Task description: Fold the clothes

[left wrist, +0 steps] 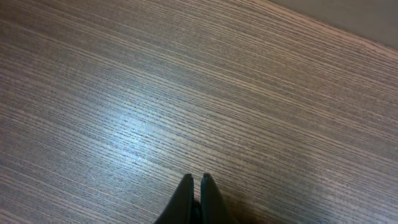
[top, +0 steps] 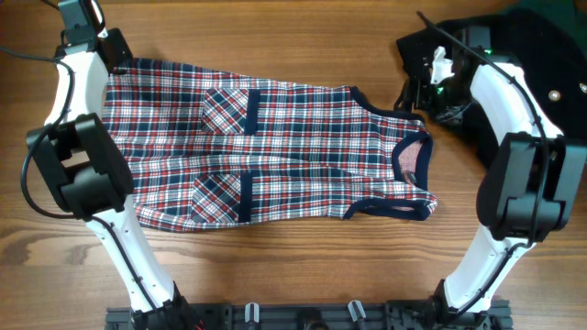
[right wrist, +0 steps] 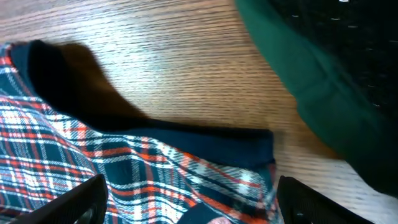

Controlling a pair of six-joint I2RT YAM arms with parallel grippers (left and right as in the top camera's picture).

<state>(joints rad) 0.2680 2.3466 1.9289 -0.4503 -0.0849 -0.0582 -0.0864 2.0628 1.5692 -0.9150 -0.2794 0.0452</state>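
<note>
The plaid sleeveless garment (top: 275, 156) lies flat on the wooden table, hem to the left and navy-trimmed neck to the right, with both patch pockets facing up. My right gripper (top: 415, 92) is open and hovers over the far shoulder strap. In the right wrist view its fingers (right wrist: 189, 186) straddle the plaid cloth (right wrist: 155, 162) and its navy trim, holding nothing. My left gripper (top: 78, 11) is at the far left corner, holding the garment. In the left wrist view its fingers (left wrist: 196, 179) are shut on the garment's corner over bare wood.
A black garment with small studs (top: 541, 101) lies at the far right under the right arm, with dark green fabric (top: 550, 18) beside it. The green fabric (right wrist: 323, 93) lies close to the shoulder strap. The table's far edge (left wrist: 348, 25) shows near the left gripper.
</note>
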